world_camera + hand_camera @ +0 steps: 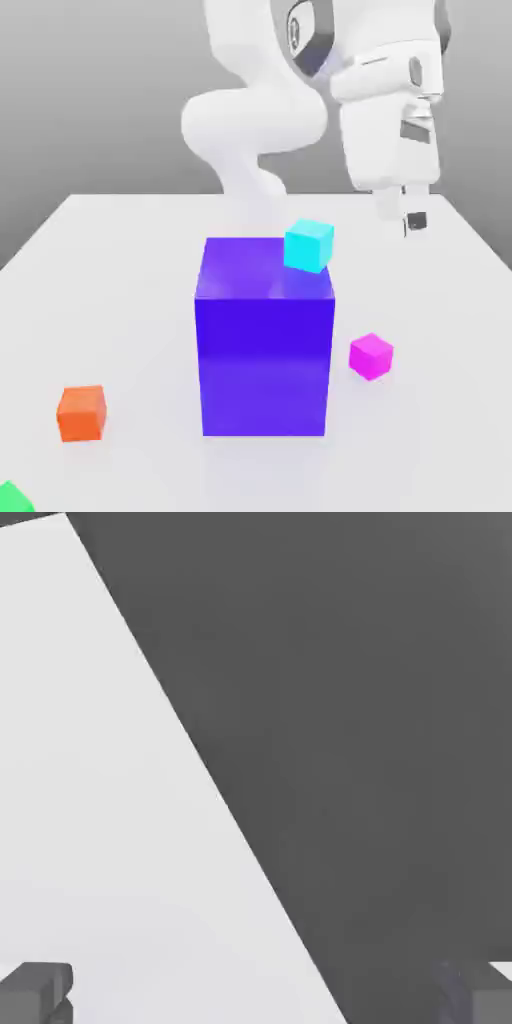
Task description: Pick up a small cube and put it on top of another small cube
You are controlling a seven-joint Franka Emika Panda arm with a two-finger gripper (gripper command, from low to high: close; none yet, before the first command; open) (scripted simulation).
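The gripper (410, 222) hangs high over the far side of the table (110, 260), at about 2 o'clock from the blue block (265, 340) in the exterior view. Its fingers stand spread wide with nothing between them — in the hand view 1 fingertip (35, 990) sits at each lower corner, with bare table and dark floor between.

The pink cube (371, 356) rests on the table at about 3 o'clock from the blue block, near it but apart, well below and nearer the camera than the gripper. Lying free on open table, it looks easy to reach from above.

The cyan cube (309, 245) appears at the block's far right top corner — whether on it or behind it I cannot tell. An orange cube (81, 413) lies at about 8 o'clock, well apart.

Likely the approach has not begun.
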